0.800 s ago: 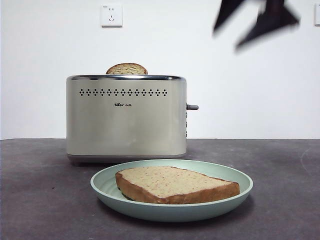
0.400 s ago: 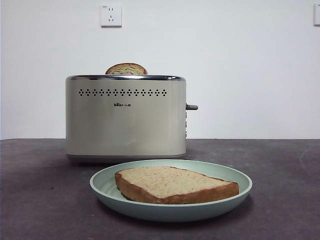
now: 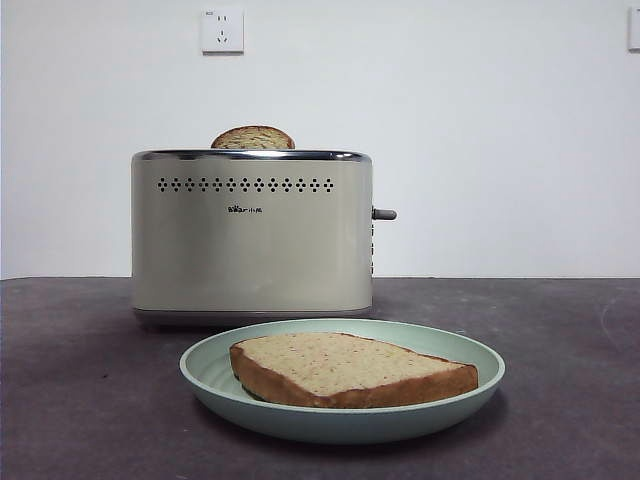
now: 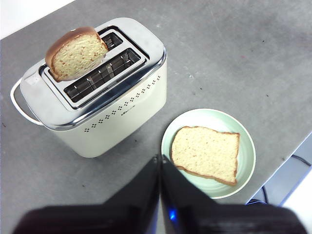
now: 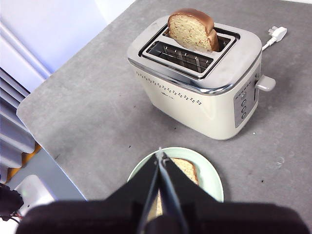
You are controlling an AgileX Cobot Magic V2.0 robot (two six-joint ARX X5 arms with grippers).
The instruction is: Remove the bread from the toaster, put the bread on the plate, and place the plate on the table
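Observation:
The bread (image 3: pixel 350 368) lies flat in the pale mint-green plate (image 3: pixel 340 425), which rests on the dark grey table (image 3: pixel 80 400) in front of the cream toaster (image 3: pixel 250 240). The left wrist view shows my left gripper (image 4: pixel 160 160) shut and empty, high above the table between the toaster (image 4: pixel 112 97) and the plate (image 4: pixel 209 114) holding the bread (image 4: pixel 207 153). My right gripper (image 5: pixel 160 155) is also shut and empty, hovering high over the plate (image 5: pixel 209 175) and bread (image 5: pixel 187 168). Neither gripper shows in the front view.
A second, rounder slice (image 3: pixel 253 138) stands upright in the toaster's rear slot (image 4: pixel 78 53). The grey lever (image 3: pixel 385 214) juts from the toaster's side. A white plug (image 5: pixel 275 33) lies behind the toaster. The table edge (image 4: pixel 292 146) runs close to the plate.
The dark arm seen at the top right of the front view a second ago has gone out of view. Bread, plate and toaster have stayed put.

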